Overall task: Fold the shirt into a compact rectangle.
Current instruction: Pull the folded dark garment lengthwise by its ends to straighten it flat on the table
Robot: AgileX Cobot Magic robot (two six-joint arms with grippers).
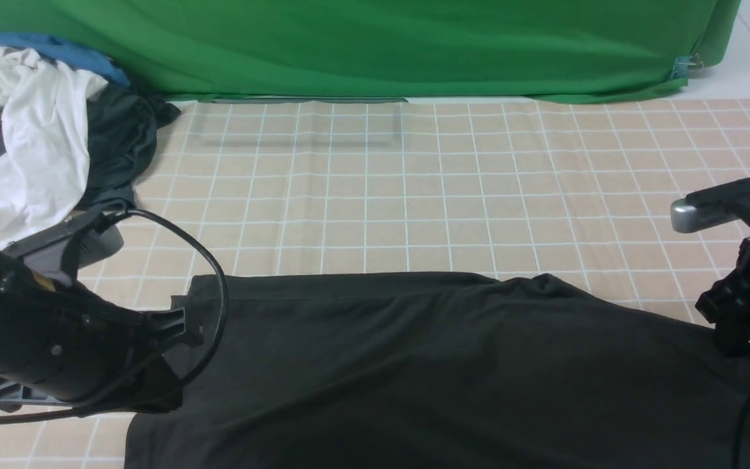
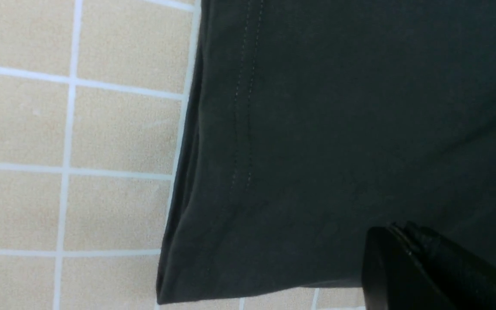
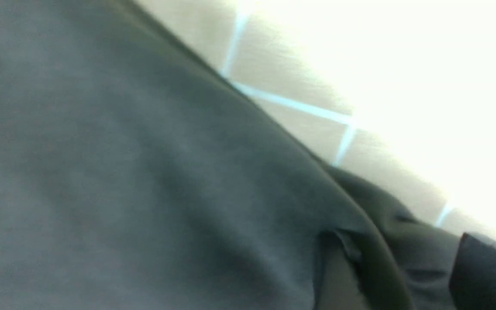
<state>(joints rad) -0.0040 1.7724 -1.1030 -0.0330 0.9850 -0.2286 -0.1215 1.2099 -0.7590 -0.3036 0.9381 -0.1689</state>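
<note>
The black shirt (image 1: 446,365) lies spread over the near half of the table, its far edge folded straight. My left gripper (image 1: 183,329) sits at the shirt's far left corner. In the left wrist view its fingers (image 2: 403,230) are pressed together, shut above the shirt (image 2: 338,129), holding none of it. My right gripper (image 1: 733,339) is at the shirt's far edge, on the right. In the right wrist view it (image 3: 407,275) stands open, with a loose fold of the shirt (image 3: 144,172) lying between one dark finger (image 3: 485,271) and the other.
A heap of white, blue and dark grey clothes (image 1: 30,130) lies at the back left. A green backdrop (image 1: 381,45) closes the far side. The checked tablecloth (image 1: 414,195) shows beyond the shirt. A black cable (image 1: 219,273) loops over the left arm.
</note>
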